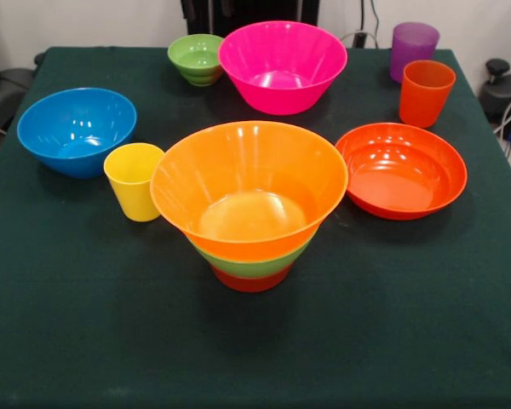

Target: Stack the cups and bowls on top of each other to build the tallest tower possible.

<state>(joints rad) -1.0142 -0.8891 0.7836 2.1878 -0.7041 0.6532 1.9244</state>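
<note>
The tower (249, 204) stands at the table's middle front: a large yellow-orange bowl (249, 183) nested in a medium green bowl (251, 266), on a small red-orange bowl (250, 281). A yellow cup (134, 181) stands just left of it. Further left sits a blue bowl (77, 130). At the back are a small ribbed green bowl (197, 58) and a large pink bowl (282, 66). A shallow orange bowl (400, 169) lies to the right, with an orange cup (425, 92) and a purple cup (413, 49) behind it. The gripper does not show.
A dark green cloth (85, 324) covers the table. Black parts of the robot's base (247, 10) stand behind the far edge. Dark equipment sits off the table at the left edge (0, 94) and the right edge (504, 89).
</note>
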